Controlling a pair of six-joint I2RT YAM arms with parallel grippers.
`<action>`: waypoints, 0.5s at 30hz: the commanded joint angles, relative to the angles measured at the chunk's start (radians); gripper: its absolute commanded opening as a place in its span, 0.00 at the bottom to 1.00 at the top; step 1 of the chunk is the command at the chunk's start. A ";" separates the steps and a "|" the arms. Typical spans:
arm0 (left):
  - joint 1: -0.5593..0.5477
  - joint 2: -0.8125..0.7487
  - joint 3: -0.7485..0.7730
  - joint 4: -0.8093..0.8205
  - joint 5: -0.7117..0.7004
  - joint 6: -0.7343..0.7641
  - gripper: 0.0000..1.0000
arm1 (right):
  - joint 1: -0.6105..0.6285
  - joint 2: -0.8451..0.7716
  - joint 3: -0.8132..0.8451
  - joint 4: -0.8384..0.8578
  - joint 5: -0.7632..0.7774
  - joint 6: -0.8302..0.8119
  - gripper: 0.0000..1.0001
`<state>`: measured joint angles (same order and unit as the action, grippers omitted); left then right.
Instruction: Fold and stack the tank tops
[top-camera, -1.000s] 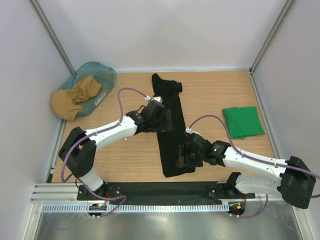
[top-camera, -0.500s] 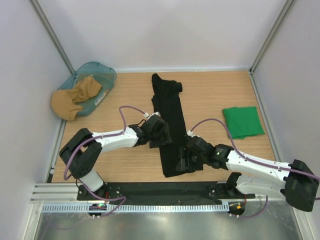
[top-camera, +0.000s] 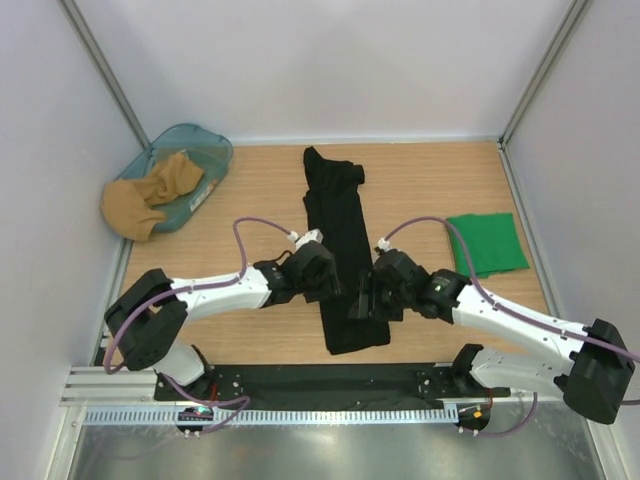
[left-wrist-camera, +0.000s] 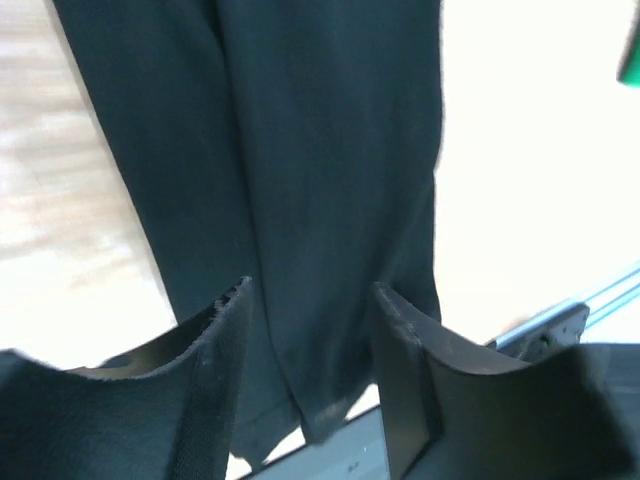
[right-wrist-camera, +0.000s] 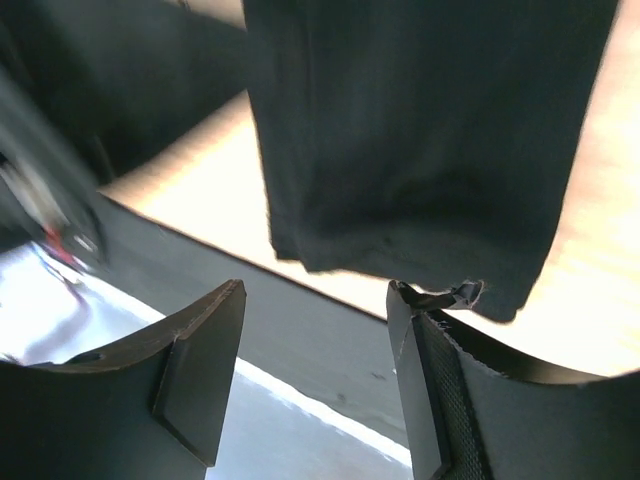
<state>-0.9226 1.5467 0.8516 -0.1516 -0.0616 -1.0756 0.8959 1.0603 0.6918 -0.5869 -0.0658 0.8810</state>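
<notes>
Nearby, the left gripper (left-wrist-camera: 310, 300) and right gripper (right-wrist-camera: 315, 300) are hovering parted and empty over the black tank top (top-camera: 338, 225), lying as a long strip needing more folds, while beyond, the green tank top (top-camera: 487, 243) is sitting folded, awaiting stacking.

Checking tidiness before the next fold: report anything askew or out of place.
The tan garment spills out over the rim of the teal basket. The black tank top lies slightly slanted, its far end rumpled.
</notes>
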 joint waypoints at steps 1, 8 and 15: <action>-0.031 -0.089 -0.035 -0.037 -0.102 -0.015 0.49 | -0.086 0.009 0.095 -0.010 -0.041 -0.001 0.64; -0.136 -0.149 -0.076 -0.062 -0.204 -0.055 0.38 | -0.239 0.136 0.271 -0.057 0.095 -0.146 0.58; -0.289 -0.050 0.059 -0.169 -0.325 -0.064 0.36 | -0.403 0.406 0.457 0.013 0.141 -0.244 0.52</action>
<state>-1.1694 1.4616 0.8371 -0.2672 -0.2760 -1.1236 0.5461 1.3914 1.0767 -0.6102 0.0299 0.7097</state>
